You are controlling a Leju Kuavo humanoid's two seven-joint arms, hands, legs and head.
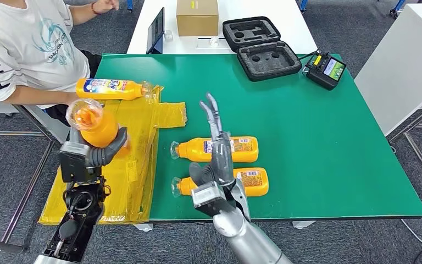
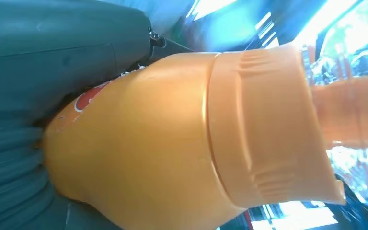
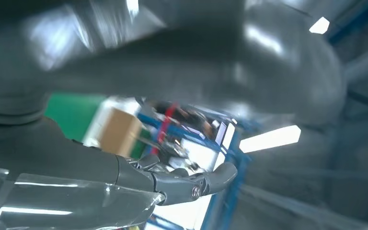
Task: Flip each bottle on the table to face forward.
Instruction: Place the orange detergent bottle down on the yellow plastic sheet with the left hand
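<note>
Held bottle (image 1: 94,122): orange body, clear cap over an orange nozzle, gripped by the left hand (image 1: 96,151) above the yellow sheet (image 1: 137,165) at about 9 o'clock of the green table (image 1: 329,143); cap end points up toward the camera.
Left hand: fingers wrapped around the bottle's lower body.
Right hand (image 1: 217,159): holding nothing, fingers stretched out and apart, above the two bottles near the table's 6 o'clock edge.
Far lying bottle (image 1: 215,149): on its side, cap toward 9 o'clock, label up.
Near lying bottle (image 1: 222,183): just beside it, same direction.
Fourth bottle (image 1: 112,88): on its side at 10 o'clock, label up, by a seated person (image 1: 27,49).
Left wrist view: red mark on the held bottle's body (image 2: 139,158), ribbed orange collar.
Right wrist view: fingertips (image 3: 215,178) extended, blurred.
</note>
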